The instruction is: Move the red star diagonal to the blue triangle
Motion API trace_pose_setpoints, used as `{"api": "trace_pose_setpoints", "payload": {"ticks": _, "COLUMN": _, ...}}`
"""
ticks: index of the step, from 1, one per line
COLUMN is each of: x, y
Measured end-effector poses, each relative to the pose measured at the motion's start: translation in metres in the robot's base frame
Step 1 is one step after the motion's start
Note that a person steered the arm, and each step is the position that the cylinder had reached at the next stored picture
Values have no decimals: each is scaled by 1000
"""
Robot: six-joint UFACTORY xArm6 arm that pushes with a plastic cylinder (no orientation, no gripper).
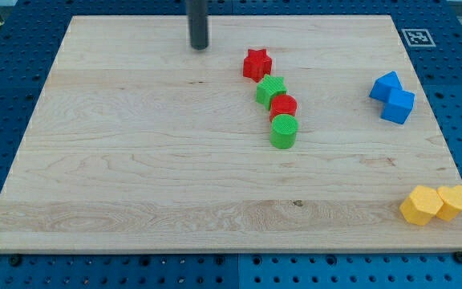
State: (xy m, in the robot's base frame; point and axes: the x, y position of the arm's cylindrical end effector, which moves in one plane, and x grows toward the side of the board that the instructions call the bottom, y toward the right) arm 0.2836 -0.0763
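The red star [257, 64] lies on the wooden board near the view's top centre. Two blue blocks sit at the view's right: the upper one [385, 85] looks like the blue triangle, and a blue cube-like block [398, 107] touches it below right. My tip [199, 46] rests on the board at the view's top, to the left of the red star and slightly above it, apart from it with a clear gap.
A green star-like block [270, 91], a red cylinder [283, 107] and a green cylinder [283, 132] form a touching chain below right of the red star. Two yellow blocks [420, 205] [454, 201] sit at the bottom right corner. The board's edge [231, 254] runs along the bottom.
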Motion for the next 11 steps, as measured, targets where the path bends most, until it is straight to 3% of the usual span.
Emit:
{"api": "trace_pose_setpoints", "payload": {"ticks": 1, "x": 55, "y": 2}}
{"api": "trace_pose_setpoints", "payload": {"ticks": 2, "x": 77, "y": 45}}
{"api": "trace_pose_setpoints", "payload": {"ticks": 3, "x": 51, "y": 103}}
{"api": "trace_pose_setpoints", "payload": {"ticks": 4, "x": 34, "y": 119}}
{"api": "trace_pose_setpoints", "payload": {"ticks": 6, "x": 32, "y": 73}}
{"api": "trace_pose_setpoints", "payload": {"ticks": 8, "x": 26, "y": 207}}
{"api": "trace_pose_setpoints", "payload": {"ticks": 10, "x": 33, "y": 191}}
{"api": "trace_pose_setpoints", "payload": {"ticks": 11, "x": 16, "y": 236}}
